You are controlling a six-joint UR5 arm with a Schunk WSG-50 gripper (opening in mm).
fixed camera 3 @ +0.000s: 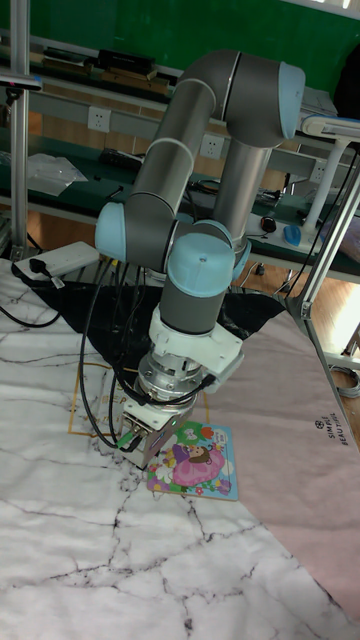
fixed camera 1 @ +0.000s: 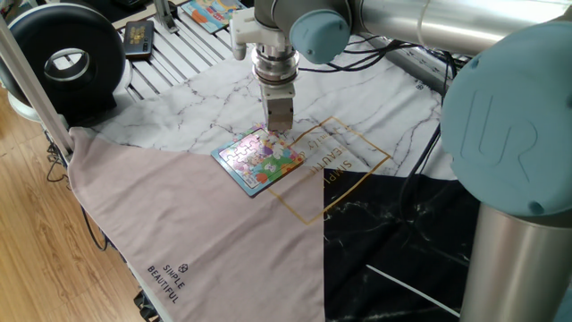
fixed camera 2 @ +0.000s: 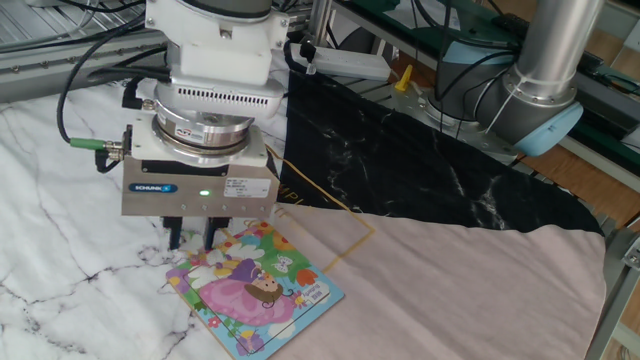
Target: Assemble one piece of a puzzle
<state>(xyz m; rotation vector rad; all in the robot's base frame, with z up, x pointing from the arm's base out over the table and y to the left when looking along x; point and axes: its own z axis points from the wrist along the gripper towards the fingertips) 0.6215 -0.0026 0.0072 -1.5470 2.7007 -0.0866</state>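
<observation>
Pincer (fixed camera 2: 196, 234) pointing straight down over puzzle (fixed camera 2: 256, 287) corner, likely lining up piece; pinch hard to tell.

piece hidden, puzzle (fixed camera 2: 255, 290) corner behind end effector (fixed camera 2: 192, 237)

One fixed view looks down from high, farther off, over the cloth-covered bench (fixed camera 1: 223, 241). The other sits low and close. The tall one faces the arm frontally; all share the blue-rimmed square cartoon puzzle board (fixed camera 1: 261, 161) (fixed camera 2: 255, 290) (fixed camera 3: 198, 462).
</observation>
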